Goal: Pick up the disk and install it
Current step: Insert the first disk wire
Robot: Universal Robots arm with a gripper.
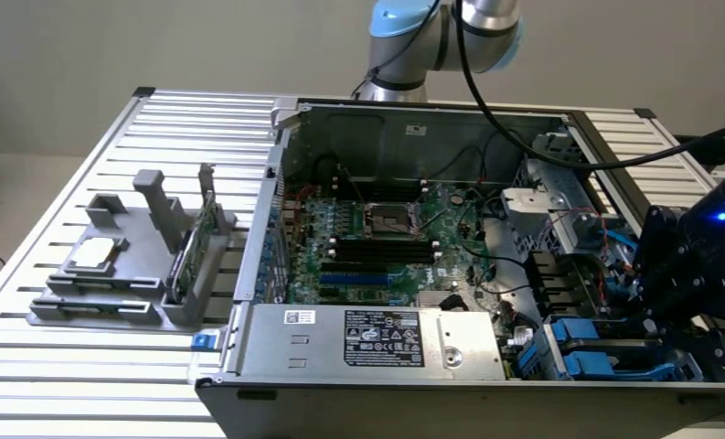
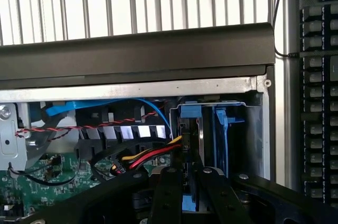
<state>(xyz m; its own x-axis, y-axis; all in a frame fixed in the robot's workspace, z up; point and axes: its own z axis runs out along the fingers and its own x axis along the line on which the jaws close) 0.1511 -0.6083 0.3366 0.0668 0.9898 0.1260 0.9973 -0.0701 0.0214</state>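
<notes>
**Disk being seated in the drive bay**

Exterior view: the gripper (image 1: 691, 320) is seen at lower right, over the blue-railed disk (image 1: 594, 352) in the case (image 1: 399, 137).

Wrist view: the nearly closed fingers (image 2: 166, 195) are clamped on the disk (image 2: 196, 139) standing in its bay; insertion is judged under way, and a straight, aligned push is called for.

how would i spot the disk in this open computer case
Start at the open computer case and go to its front corner on the exterior view's right, beside the labelled grey power supply. The disk stands in the bay there, the part framed by bright blue plastic rails.
</notes>
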